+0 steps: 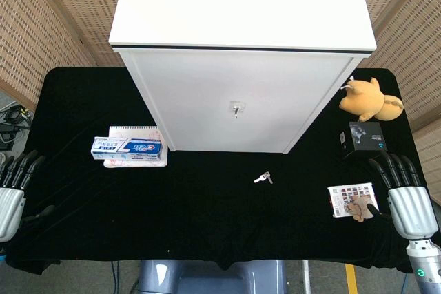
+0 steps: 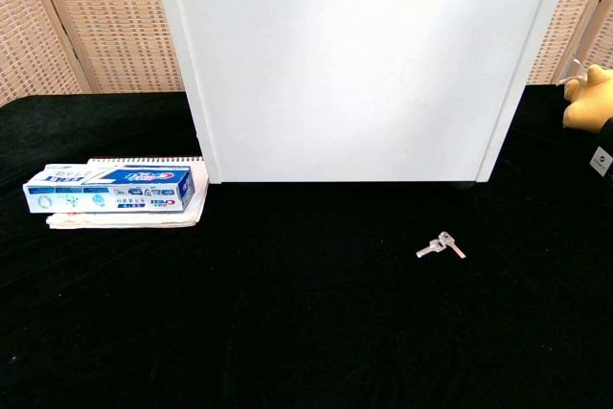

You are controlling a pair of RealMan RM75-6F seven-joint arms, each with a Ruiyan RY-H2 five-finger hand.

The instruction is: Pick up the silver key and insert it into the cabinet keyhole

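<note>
the fingers (image 1: 393, 166) of the right hand (image 1: 408, 204) lie straight and slightly spread, holding nothing, at the right front edge of the worktop (image 1: 207, 218); the fingers (image 1: 24, 166) of the left hand (image 1: 10, 197) are likewise stretched out and apart, empty, at the left front edge. neither hand shows in the chest view.

the white cabinet (image 1: 241, 53) stands at the back middle of the black-covered worktop, its door facing the robot, with a small metal keyhole (image 1: 236, 107) in the middle of the door; something small seems to hang from it, too small to make out. left of the cabinet a toothpaste box (image 1: 128, 146) lies flat on top of a spiral notebook (image 1: 134, 131). right of the cabinet a yellow plush toy (image 1: 368, 98) lies near the back right corner, and just in front of it sits a small black box (image 1: 362, 135). a small printed card (image 1: 348, 197) lies just left of the right hand, with a small brown object (image 1: 360, 208) resting on its lower corner.

the silver key (image 1: 262, 177) lies flat on the worktop in front of the cabinet, slightly right of centre, well apart from both hands; in the chest view it shows as two small joined pieces (image 2: 441, 245).
</note>
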